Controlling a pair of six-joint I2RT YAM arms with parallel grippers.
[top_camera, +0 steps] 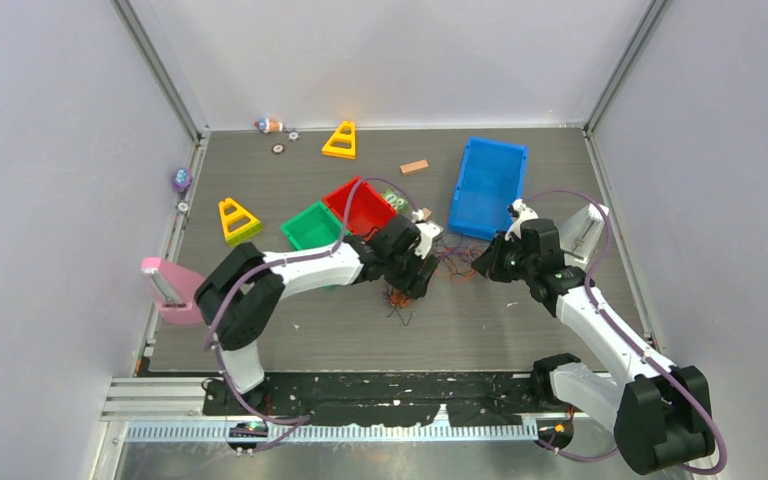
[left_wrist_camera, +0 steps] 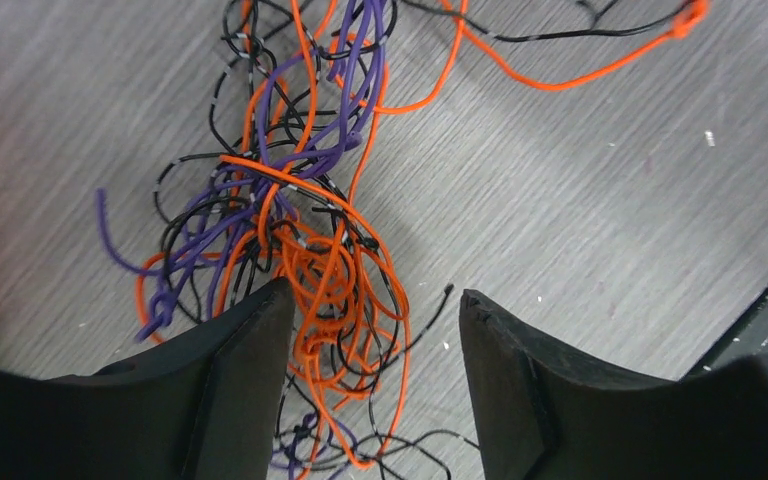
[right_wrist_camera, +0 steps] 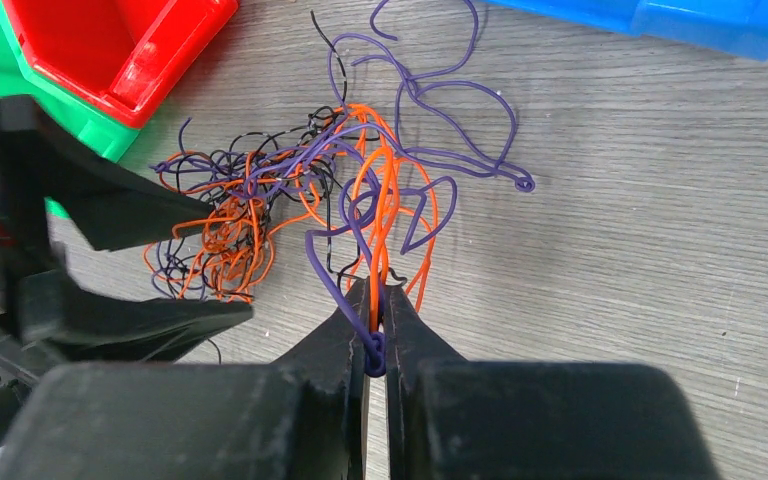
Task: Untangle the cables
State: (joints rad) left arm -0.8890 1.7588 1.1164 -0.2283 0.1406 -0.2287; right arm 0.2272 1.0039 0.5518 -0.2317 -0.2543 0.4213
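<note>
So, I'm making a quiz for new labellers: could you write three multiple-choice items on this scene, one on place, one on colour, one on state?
1. The cables lie: A in the blue bin; B on the table; C on a yellow wedge.
2. The bin beside the red bin is: A green; B white; C black.
3. The right tool is: A wide open; B shut on cables; C out of view.
B, tangle on bare table; A, green bin adjoins it; B, fingers pinch strands.

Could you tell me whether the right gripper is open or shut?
Shut: the right gripper pinches purple and orange cables, with no gap showing.
</note>
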